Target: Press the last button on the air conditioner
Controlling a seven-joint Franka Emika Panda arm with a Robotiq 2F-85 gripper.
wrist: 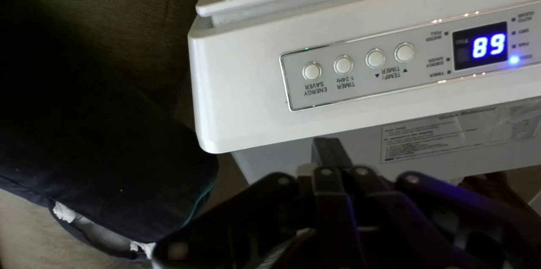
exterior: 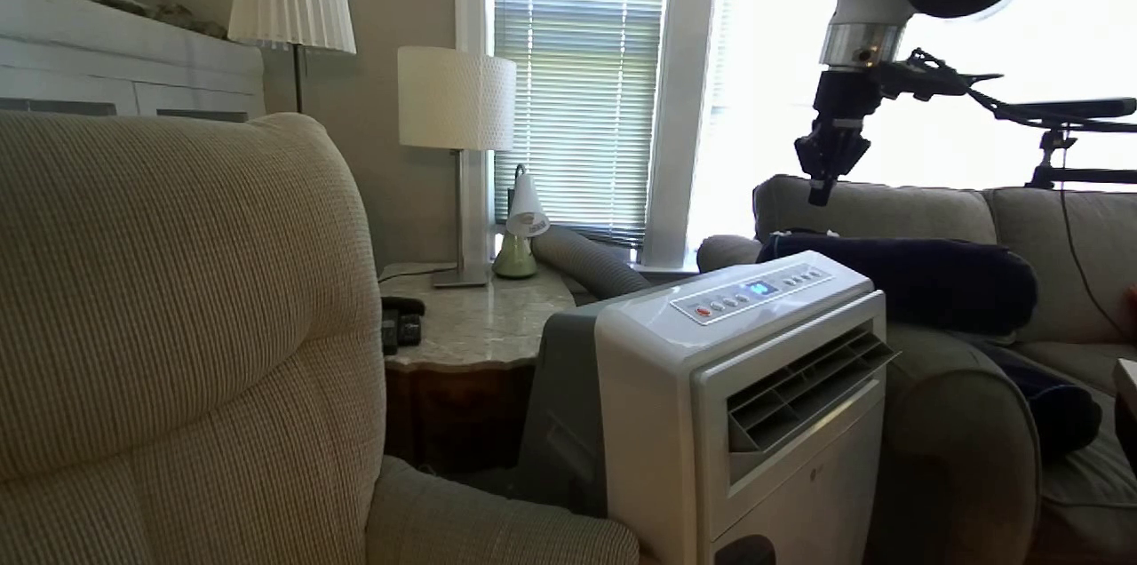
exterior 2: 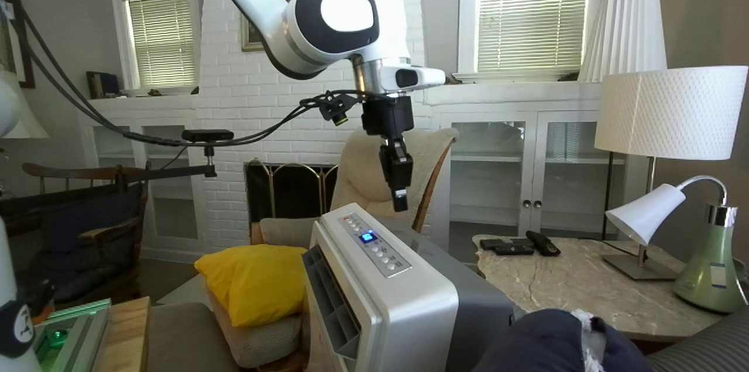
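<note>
The white air conditioner (exterior: 644, 370) stands upright, with a dark slatted grille (exterior: 799, 383); it also shows in an exterior view (exterior 2: 418, 313) and the wrist view (wrist: 236, 91). Its top has a grey control strip (exterior 2: 374, 246) with a lit blue display (wrist: 480, 45). In the wrist view the labels are upside down, and the end button (wrist: 312, 71) is marked ENERGY SAVER. My gripper (wrist: 331, 150) is shut and empty, pointing down. In both exterior views its tips (exterior: 819, 192) (exterior 2: 400, 199) are above the unit, apart from it. In the wrist view they overlap the unit's grey rear part.
A dark blue padded roll (exterior: 906, 276) lies on the sofa (exterior: 942, 210) beside the unit. A striped armchair (exterior: 195, 298) stands close on the opposite side. A marble table (exterior 2: 562, 278) with lamps and remotes is behind. A yellow pillow (exterior 2: 260, 281) lies near the grille side.
</note>
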